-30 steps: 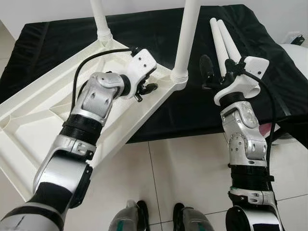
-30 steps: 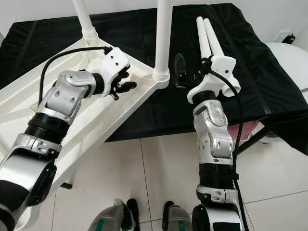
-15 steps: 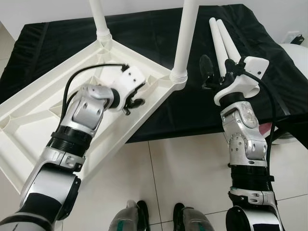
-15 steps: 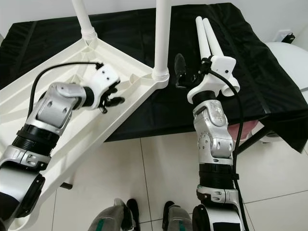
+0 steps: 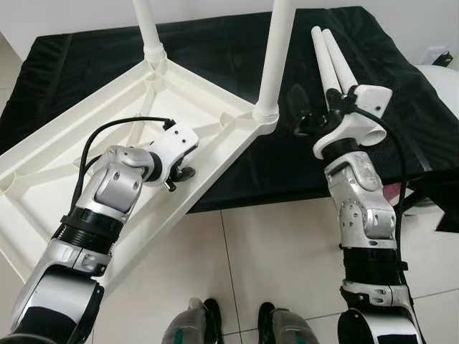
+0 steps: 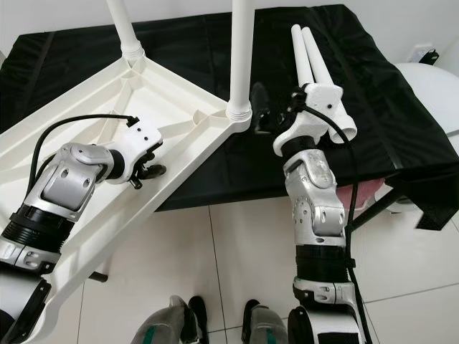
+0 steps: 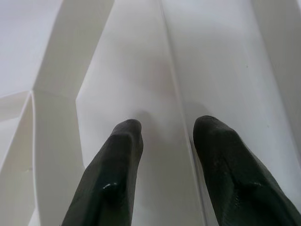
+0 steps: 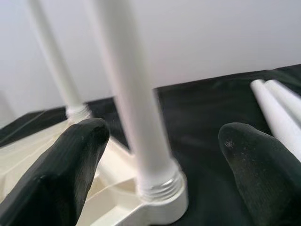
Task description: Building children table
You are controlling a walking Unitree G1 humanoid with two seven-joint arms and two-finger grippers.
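White tabletop upside down, far part on black cloth, near left end overhanging tiled floor. Two legs fitted upright: far one, right-corner one. Two loose legs lie on cloth, right. Left gripper over ribbed underside, fingers apart. Right gripper near right-corner leg, fingers wide apart, leg beyond fingertips, not touching.

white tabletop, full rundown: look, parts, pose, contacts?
The white tabletop looks like moulded plastic, upside down with its ribbed underside up. It lies skewed, one end on the black cloth, the other overhanging the tiled floor. Two white legs stand upright in threaded corner sockets; two loose legs lie beside it on the cloth. The left gripper is open, its fingers straddling a rib. The right gripper is open, facing the near leg.
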